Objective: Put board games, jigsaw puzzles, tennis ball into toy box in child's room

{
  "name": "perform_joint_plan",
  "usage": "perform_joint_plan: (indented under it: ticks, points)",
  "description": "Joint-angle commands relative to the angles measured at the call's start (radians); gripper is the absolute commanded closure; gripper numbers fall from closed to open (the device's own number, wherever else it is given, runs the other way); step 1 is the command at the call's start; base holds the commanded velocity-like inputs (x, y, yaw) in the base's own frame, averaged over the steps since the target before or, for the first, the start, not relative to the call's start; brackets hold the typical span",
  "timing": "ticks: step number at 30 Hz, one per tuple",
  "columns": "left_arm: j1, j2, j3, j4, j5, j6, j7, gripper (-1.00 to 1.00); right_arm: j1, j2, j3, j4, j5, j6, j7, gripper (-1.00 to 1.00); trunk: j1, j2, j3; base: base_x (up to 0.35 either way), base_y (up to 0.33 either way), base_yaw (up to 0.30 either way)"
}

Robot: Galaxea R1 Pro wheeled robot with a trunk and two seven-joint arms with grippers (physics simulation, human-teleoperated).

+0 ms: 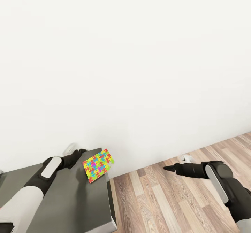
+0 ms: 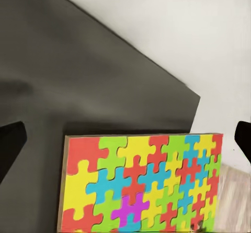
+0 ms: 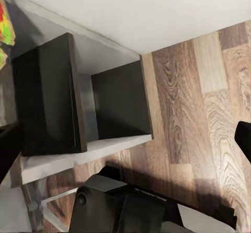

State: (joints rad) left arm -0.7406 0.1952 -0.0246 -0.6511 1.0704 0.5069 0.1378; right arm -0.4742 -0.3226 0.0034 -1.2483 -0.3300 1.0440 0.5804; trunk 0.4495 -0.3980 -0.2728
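Puzzle [image 1: 98, 165]: one flat sheet of yellow, red, blue, green and pink pieces lies on the dark grey table [image 1: 69, 198], at the far corner near the white wall [image 1: 125, 69]. In the head view it is at about 7 o'clock from the centre. One corner of the sheet seems to hang past the table edge, above the wood floor [image 1: 167, 198].

Left fingers [image 1: 77, 153]: they are just beside the puzzle, on its 9 o'clock side, low over the table. In the left wrist view the two dark tips [image 2: 9, 145] stand wide apart at the picture's two sides, with the puzzle [image 2: 141, 183] between and ahead of them. They hold nothing.

Right fingers [image 1: 169, 169]: they hang over the floor, well apart from the table, at about 5 o'clock in the head view. In the right wrist view one dark tip [image 3: 243, 139] is at each side edge, so they look open and empty.

Step, as I judge: the reach for the puzzle, not yet a grasp.

Risk: the sheet is very thin and lies flat, so the fingers may slide over it and not catch it. A push toward the wall or the edge could send it off the corner to the floor.

Other toys: the toy box is not seen from here.
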Motion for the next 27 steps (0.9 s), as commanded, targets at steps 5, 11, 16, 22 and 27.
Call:
perform_joint_plan:
  ticks: [5, 11, 16, 22, 27]
  points:
    - [0.086, 0.015, 0.064, -0.19, 0.041, 0.055, 0.011, -1.0, -0.117, 0.011, 0.002, 0.239, -0.079, 0.003, 0.078, -1.0, 0.001, -0.002, -0.002, 0.0, 0.0, 0.0]
    - [0.154, 0.02, 0.115, -0.345, 0.053, 0.088, 0.012, -1.0, -0.233, 0.016, -0.001, 0.473, -0.122, -0.02, 0.138, -1.0, 0.001, -0.002, -0.002, 0.0, 0.0, 0.0]
    - [0.193, 0.021, 0.131, -0.472, 0.054, 0.104, 0.013, -1.0, -0.314, 0.032, -0.041, 0.655, -0.158, -0.102, 0.155, -1.0, 0.001, -0.002, -0.002, 0.0, 0.0, 0.0]
    - [0.223, 0.015, 0.115, -0.584, 0.053, 0.115, 0.014, -1.0, -0.393, 0.077, -0.104, 0.792, -0.184, -0.145, 0.114, -1.0, 0.001, -0.002, -0.002, 0.0, 0.0, 0.0]
    - [0.238, 0.013, 0.052, -0.676, 0.055, 0.121, 0.013, -1.0, -0.44, 0.107, -0.136, 0.866, -0.197, -0.166, 0.062, -1.0, 0.001, -0.002, -0.002, 0.0, 0.0, 0.0]
